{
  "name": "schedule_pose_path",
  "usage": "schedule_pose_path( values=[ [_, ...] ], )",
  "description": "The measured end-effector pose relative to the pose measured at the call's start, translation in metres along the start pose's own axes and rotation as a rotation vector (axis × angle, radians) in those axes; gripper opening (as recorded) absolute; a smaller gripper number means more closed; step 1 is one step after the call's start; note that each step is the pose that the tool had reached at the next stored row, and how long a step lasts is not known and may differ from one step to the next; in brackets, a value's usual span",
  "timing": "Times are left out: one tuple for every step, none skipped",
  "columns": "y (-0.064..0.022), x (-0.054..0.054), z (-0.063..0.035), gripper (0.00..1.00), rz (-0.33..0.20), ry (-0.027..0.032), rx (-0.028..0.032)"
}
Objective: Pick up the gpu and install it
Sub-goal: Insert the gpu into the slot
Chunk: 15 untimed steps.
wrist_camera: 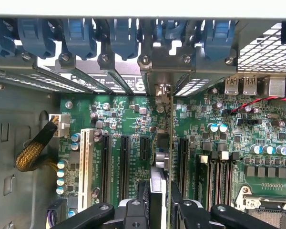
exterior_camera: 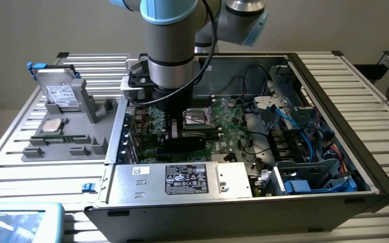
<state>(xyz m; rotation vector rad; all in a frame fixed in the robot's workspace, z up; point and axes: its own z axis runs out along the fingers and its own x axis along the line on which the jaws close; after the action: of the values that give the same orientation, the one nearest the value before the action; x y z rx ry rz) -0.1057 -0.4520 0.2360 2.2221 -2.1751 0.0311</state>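
Note:
The gpu (exterior_camera: 183,140) stands on edge inside the open computer case (exterior_camera: 329,101), low over the green motherboard (exterior_camera: 232,126), its dark face showing. My gripper (exterior_camera: 174,130) reaches straight down into the case and is shut on the card's upper edge. In the wrist view the gpu (wrist_camera: 170,143) appears as a thin line running between two black expansion slots toward the rear panel, with its metal bracket (wrist_camera: 158,76) at the slot openings. The gripper (wrist_camera: 166,202) has a finger on each side of the card. Whether the card is fully in its slot cannot be told.
A grey fixture (exterior_camera: 73,147) at the exterior view's left carries a labelled hard drive (exterior_camera: 61,93) and a square processor chip (exterior_camera: 51,126). The silver power supply (exterior_camera: 188,179) fills the case's near side. Blue cables (exterior_camera: 303,126) crowd the exterior view's right. Blue latches (wrist_camera: 81,38) line the rear panel.

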Motion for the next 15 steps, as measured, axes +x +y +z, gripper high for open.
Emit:
schedule_pose_path(
  values=[
    [0.0,0.0,0.0,0.28,0.0,0.0,0.0],
    [0.0,0.0,0.0,0.28,0.0,0.0,0.0],
    [0.0,0.0,0.0,0.28,0.0,0.0,0.0],
    [0.0,0.0,0.0,0.28,0.0,0.0,0.0],
    [0.0,0.0,0.0,0.28,0.0,0.0,0.0],
    [0.0,0.0,0.0,0.28,0.0,0.0,0.0],
    [0.0001,0.0,0.0,0.28,0.0,0.0002,-0.0002],
    [0.0002,0.0,0.0002,0.3,0.0,-0.0007,-0.0001],
    [0.0002,0.0,0.0003,0.3,0.0,-0.0013,0.0003],
    [0.0002,0.0,-0.0003,0.35,0.0,-0.0005,0.0003],
    [0.0001,0.0,-0.001,0.43,0.0,0.0,0.0001],
    [0.0,0.0,-0.0017,0.43,0.0,-0.0002,0.0005],
    [0.0,0.0,-0.0034,0.43,0.0,-0.0001,0.0007],
    [0.0,0.0,-0.0059,0.43,0.0,-0.0001,0.0007],
    [0.0001,0.0,-0.0102,0.43,0.0,0.0,0.0007]
  ],
)
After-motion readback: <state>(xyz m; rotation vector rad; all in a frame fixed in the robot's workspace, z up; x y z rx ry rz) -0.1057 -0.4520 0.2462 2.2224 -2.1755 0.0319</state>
